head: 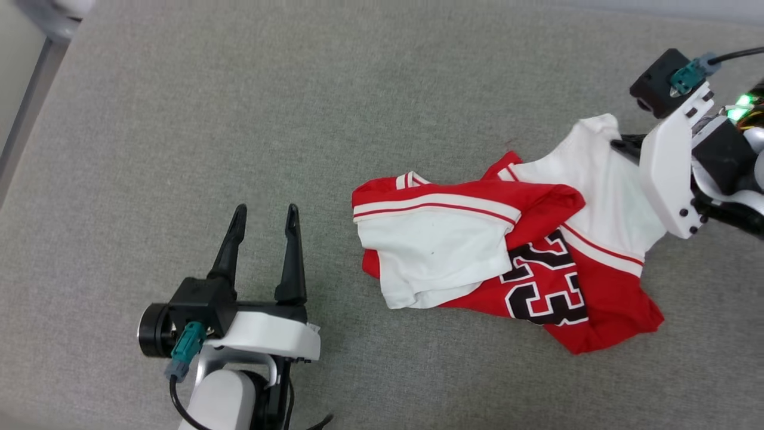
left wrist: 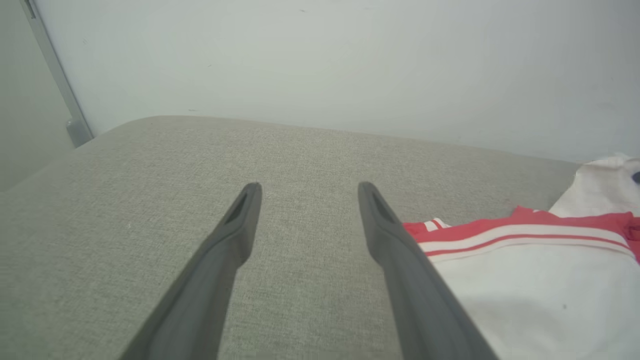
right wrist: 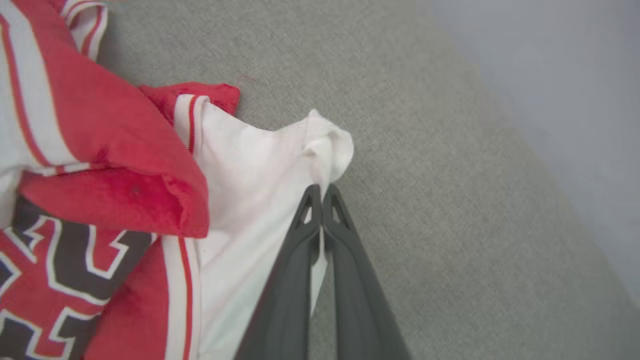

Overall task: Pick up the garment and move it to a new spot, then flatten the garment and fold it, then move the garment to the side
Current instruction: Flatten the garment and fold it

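Note:
The garment [head: 537,251], a red jersey with white sleeves, striped trim and a black 23, lies crumpled on the grey surface at the right of the head view. My right gripper [right wrist: 320,192] is shut on the edge of its far white sleeve [right wrist: 260,165], with white cloth pinched between the two fingers. In the head view that gripper [head: 624,146] reaches in from the right edge, its fingertips mostly behind its white housing. My left gripper [head: 265,215] stands open at the lower left, apart from the garment [left wrist: 525,260], with nothing between its fingers [left wrist: 385,220].
The grey fabric surface [head: 298,119] stretches wide to the left and behind the jersey. A pale wall [left wrist: 350,60] rises behind its far edge. A grey metal post [head: 27,107] runs along the left edge.

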{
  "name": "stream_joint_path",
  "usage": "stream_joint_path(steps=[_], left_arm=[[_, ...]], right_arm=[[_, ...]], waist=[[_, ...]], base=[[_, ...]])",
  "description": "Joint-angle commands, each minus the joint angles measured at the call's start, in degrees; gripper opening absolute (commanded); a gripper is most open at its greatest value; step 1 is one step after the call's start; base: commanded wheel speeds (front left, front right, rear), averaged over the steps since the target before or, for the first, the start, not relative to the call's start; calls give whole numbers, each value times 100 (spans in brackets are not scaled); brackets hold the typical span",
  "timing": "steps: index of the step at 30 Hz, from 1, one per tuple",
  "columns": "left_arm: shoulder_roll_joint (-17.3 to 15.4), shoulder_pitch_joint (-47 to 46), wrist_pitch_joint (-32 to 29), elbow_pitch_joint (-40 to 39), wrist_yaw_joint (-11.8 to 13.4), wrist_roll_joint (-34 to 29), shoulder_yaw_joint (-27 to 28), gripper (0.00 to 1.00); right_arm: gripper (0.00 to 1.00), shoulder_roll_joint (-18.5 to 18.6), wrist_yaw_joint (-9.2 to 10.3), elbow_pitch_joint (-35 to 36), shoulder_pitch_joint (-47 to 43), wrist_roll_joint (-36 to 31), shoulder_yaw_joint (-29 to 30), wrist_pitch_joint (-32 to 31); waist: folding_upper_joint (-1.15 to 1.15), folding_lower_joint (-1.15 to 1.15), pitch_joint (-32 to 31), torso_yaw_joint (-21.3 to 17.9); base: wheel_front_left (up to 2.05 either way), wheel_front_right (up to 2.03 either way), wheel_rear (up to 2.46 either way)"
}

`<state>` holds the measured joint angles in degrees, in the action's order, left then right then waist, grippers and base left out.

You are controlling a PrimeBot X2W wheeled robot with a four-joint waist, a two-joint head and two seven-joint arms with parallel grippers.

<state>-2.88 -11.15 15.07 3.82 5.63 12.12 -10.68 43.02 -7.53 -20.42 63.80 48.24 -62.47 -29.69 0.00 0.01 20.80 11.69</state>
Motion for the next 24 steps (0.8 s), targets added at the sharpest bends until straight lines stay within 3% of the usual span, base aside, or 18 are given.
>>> stream_joint_path(steps=[1,5,12,18,24], left_arm=[[2,91,15,21,10,-46,42,100],[2,304,15,23,-22,-92,158,100],[2,495,15,-15,-69,-117,280,100],[1,519,15,-9,-113,-148,304,100],[1,486,15,11,-155,-184,324,100]], right_arm=[[0,86,8,111,23,44,-98,110],[0,405,8,699,5,149,-225,503],[0,1106,8,1186,-681,455,386,1135],[0,1547,8,706,-1847,862,1254,1581],[0,1415,8,-233,-2984,1306,1809,1727]], waist=[[0,-1,-204,-128],[0,-1,-467,-320],[0,-1,-680,-601],[0,-1,-710,-740],[0,-1,-675,-794]], base=[[0,0,0],[0,0,0],[0,0,0],[0,0,0],[0,0,0]])
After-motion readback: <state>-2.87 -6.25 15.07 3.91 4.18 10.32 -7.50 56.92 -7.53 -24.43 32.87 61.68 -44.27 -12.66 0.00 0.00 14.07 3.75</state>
